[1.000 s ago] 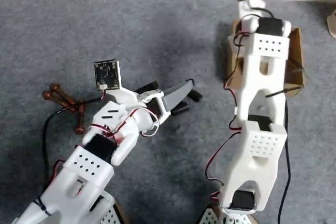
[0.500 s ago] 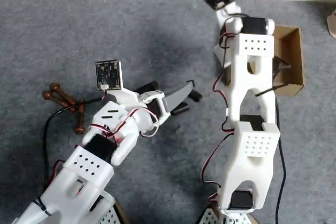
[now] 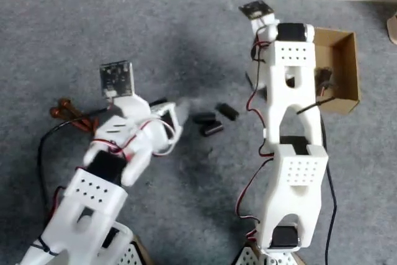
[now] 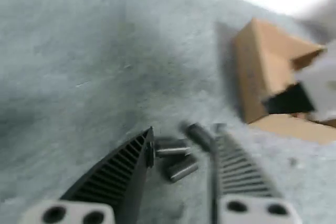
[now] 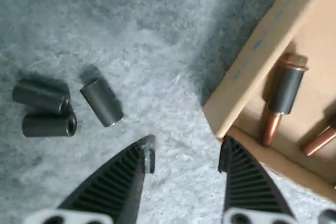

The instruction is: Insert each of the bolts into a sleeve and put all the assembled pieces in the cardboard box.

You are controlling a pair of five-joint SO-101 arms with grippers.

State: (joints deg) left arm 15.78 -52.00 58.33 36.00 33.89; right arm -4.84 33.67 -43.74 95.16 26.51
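Note:
Three black sleeves [image 3: 213, 121] lie loose on the grey mat mid-table, also seen as sleeves [image 5: 101, 102] and sleeves [image 4: 182, 167]. My left gripper [image 4: 181, 142] is open just short of them, its blurred tip [image 3: 182, 111] to their left. My right gripper [image 5: 187, 154] is open above bare mat between the sleeves and the cardboard box [image 5: 252, 72]. In the box lies an assembled piece [image 5: 284, 93], a copper bolt in a dark sleeve, with another copper bolt tip [image 5: 317, 141] beside it. Several brown bolts [image 3: 69, 113] lie at the far left.
The cardboard box [image 3: 344, 69] stands at the back right, partly under the right arm [image 3: 291, 91]. Both arm bases sit at the front edge. Open mat stretches behind the sleeves and between the two arms.
The left gripper has drawn back leftward off the sleeves, leaving all three on the mat. The right arm has swung left from over the box toward the sleeves.

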